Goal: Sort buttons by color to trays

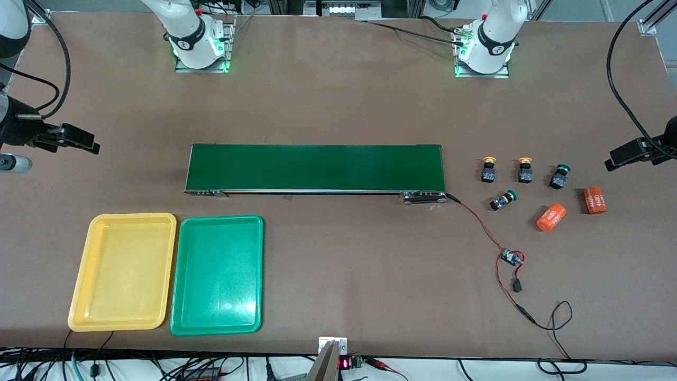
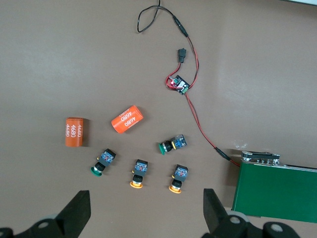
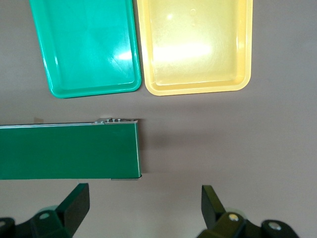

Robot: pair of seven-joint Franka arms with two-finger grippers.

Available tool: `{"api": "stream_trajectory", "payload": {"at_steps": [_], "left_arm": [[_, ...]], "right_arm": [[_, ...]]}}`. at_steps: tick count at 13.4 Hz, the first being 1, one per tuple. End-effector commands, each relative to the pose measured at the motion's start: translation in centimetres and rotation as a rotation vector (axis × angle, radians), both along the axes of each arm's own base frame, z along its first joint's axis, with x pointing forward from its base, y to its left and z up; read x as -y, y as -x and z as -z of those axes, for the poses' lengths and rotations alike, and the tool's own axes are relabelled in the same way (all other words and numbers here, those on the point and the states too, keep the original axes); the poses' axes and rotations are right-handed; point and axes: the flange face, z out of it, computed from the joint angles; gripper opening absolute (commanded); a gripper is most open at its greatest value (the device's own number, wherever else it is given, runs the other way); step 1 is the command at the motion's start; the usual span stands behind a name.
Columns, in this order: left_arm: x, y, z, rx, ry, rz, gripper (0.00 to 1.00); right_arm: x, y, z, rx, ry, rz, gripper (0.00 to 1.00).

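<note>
Nothing has been sorted yet: both trays sit bare at the right arm's end of the surface, the yellow tray [image 1: 122, 272] at the outer side and the green tray [image 1: 217, 275] touching it, both nearer the front camera than the conveyor belt [image 1: 315, 168]. All four buttons lie at the left arm's end, just past the belt's end: two yellow-capped buttons [image 1: 489, 169] [image 1: 525, 170] and one green-capped button [image 1: 559, 177] in a row, with a second green-capped button [image 1: 503, 200] tipped on its side nearer the camera. They are tiny black-bodied switches with mushroom caps, and that is where I would expect trouble (small, top-heavy things roll or squirt out of a pinch). The two orange cylinders [image 1: 551, 217] [image 1: 595, 200] lying close by share the caps' warm colour and could be grabbed by mistake, and the red wire [image 1: 481, 225] with its little circuit board [image 1: 511, 257] might snag a low sweep. The left claw [image 2: 146, 218] hangs over the buttons with its fingers spread wide and holding nothing; the right claw [image 3: 143, 213] hangs over the belt's other end, also wide and bare.
</note>
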Motion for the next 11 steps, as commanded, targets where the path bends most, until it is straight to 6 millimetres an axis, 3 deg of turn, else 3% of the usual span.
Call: {"api": "stream_trajectory", "payload": {"at_steps": [1, 9, 11], "left_arm": [[0.2, 0.7, -0.3, 0.002, 0.013, 0.004, 1.0], [0.2, 0.2, -0.8, 0.024, 0.012, 0.002, 1.0], [0.6, -1.1, 2.0, -0.02, 0.016, 0.003, 1.0]], "right_arm": [[0.6, -0.2, -0.4, 0.01, -0.013, 0.0, 1.0], [0.8, -0.2, -0.4, 0.009, -0.013, 0.004, 1.0], [0.8, -0.1, -0.4, 0.004, -0.014, 0.004, 1.0]]}}
